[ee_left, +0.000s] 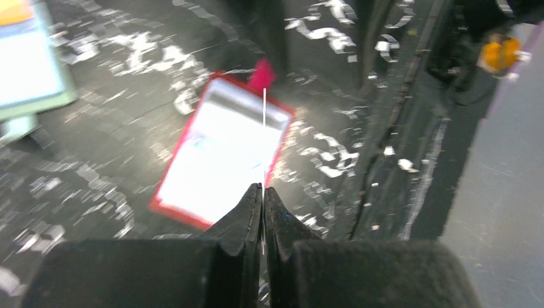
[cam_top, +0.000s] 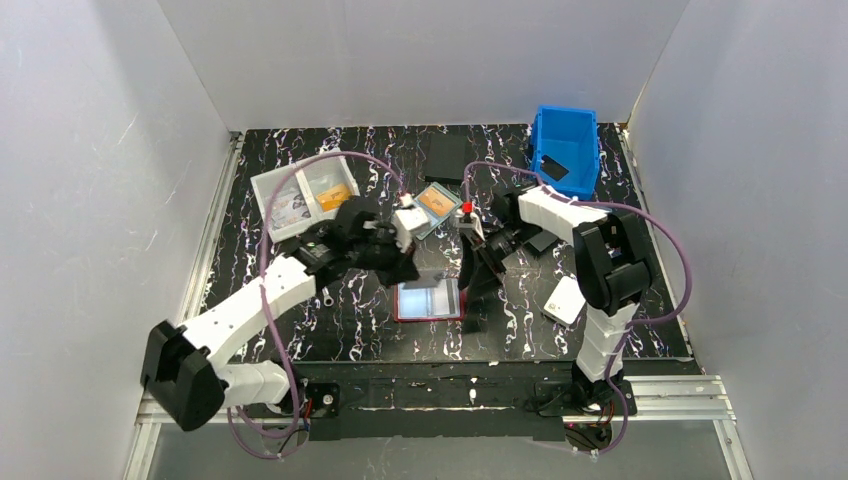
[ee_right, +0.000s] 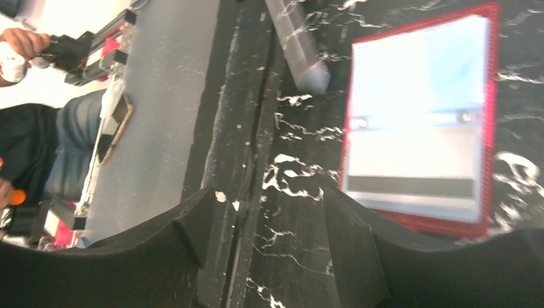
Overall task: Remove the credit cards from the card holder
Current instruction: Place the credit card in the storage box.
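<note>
The card holder [cam_top: 428, 300] lies spread open on the black marbled table [cam_top: 330, 330], near the front edge and between the two arms, its pale blue inside facing up within the red rim. From overhead its right edge is partly covered by the right gripper, so the snap tab [ee_left: 261, 76] only shows from the left wrist, as a blurred pink stub.

That gripper's jaws are pressed together on something very thin. It is seen edge-on as a pale line rising from the fingertips [ee_left: 253, 199], and it reads as a credit card [ee_left: 264, 135], though its grey face shows from overhead.

The right gripper [ee_right: 268, 199] hangs just right of the holder with its jaws wide apart and nothing between them. From its camera a second card with a dark stripe [ee_right: 410, 186] lies in one half of the holder, and the holder's far corner is just inside the frame.

A teal-framed case [cam_top: 437, 203] sits beyond the holder, well apart from it. It is only a smeared corner in the left wrist view
</note>
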{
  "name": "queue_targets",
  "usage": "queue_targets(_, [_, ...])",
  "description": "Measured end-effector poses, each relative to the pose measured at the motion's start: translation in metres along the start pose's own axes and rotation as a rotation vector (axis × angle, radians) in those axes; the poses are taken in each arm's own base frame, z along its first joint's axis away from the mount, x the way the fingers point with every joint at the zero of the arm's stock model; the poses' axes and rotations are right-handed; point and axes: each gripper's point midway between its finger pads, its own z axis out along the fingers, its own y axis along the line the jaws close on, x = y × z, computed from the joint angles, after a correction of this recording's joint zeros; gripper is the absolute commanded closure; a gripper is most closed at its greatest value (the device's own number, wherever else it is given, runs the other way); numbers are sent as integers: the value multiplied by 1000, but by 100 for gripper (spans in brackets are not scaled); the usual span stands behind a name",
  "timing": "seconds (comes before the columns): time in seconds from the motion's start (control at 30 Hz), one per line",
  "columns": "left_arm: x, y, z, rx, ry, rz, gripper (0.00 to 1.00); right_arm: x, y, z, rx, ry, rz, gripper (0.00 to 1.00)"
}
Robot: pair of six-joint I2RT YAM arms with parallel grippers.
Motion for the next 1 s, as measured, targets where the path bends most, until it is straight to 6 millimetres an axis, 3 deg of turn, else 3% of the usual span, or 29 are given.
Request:
queue_targets(0.23, [22,90,-82,-380,-36,55,100,-1,-24,-31,221,-35,39,28])
queue_targets(0.5, [47,198,-184,-755,-83,-60,100,-16,-37,-40,336,-59,22,28])
queue_targets(0.6, [54,225,-198,-806,-85,-94,100,-18,-39,-40,344,-64,26,28])
queue_targets(0.77, [64,266,-205,-827,-81,-150,100,-19,-39,-41,347,-68,30,29])
queue_targets(1.0, [82,303,-210,-835,-94,-229,100,-18,-39,-43,347,-72,31,29])
